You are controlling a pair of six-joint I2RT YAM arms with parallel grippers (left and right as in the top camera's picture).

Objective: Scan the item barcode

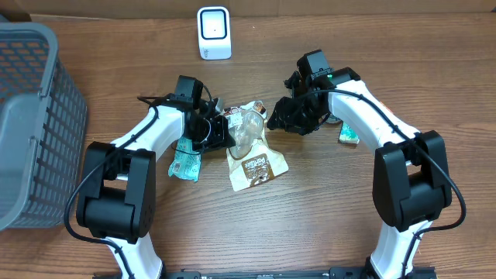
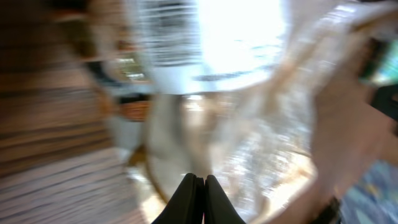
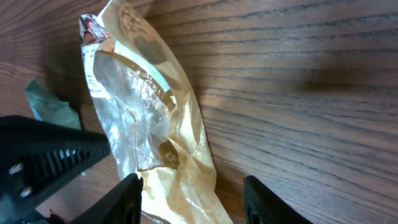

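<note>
Wooden worktop (image 1: 325, 225): snack bag (image 1: 253, 151) at centre, long axis front-to-back, between both jaws. Left jaws clenched, touching bag's left edge, nearer; pinch unclear. Right jaws released, just beside right edge. Scanner (image 1: 214, 32) beyond far end.

Same kit on both sides: the left arm (image 1: 143, 133) and the right arm (image 1: 363, 107) show glossy white shells between chunky black joint housings. Thin black cables (image 1: 77, 203) loop along each one. There's a small green light (image 1: 330, 75) glowing on the right wrist. The left claw (image 2: 199, 178) has slim, tapered black fingers (image 2: 186, 202). The right claw (image 3: 194, 183) carries matte black, blunt-tipped ones.
</note>
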